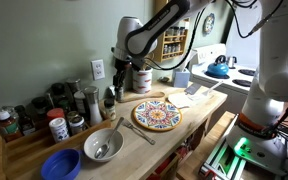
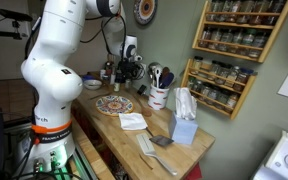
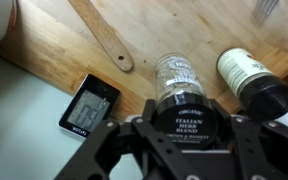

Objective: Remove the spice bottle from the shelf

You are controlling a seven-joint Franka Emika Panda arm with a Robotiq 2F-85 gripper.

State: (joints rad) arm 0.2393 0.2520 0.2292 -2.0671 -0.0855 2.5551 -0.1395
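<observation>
my gripper (image 3: 189,130) | jaws clamped on spice bottle (image 3: 176,72) at its top end | bottle just right of timer (image 3: 89,105)

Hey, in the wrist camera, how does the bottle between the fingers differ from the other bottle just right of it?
The spice bottle sits between the fingers; the neighbouring bottle is outside them. The spice bottle's body is clear glass; the neighbouring bottle's wears a pale label. The spice bottle's cap has printed words; the neighbouring bottle's looks plain. Both have dark caps.
</observation>
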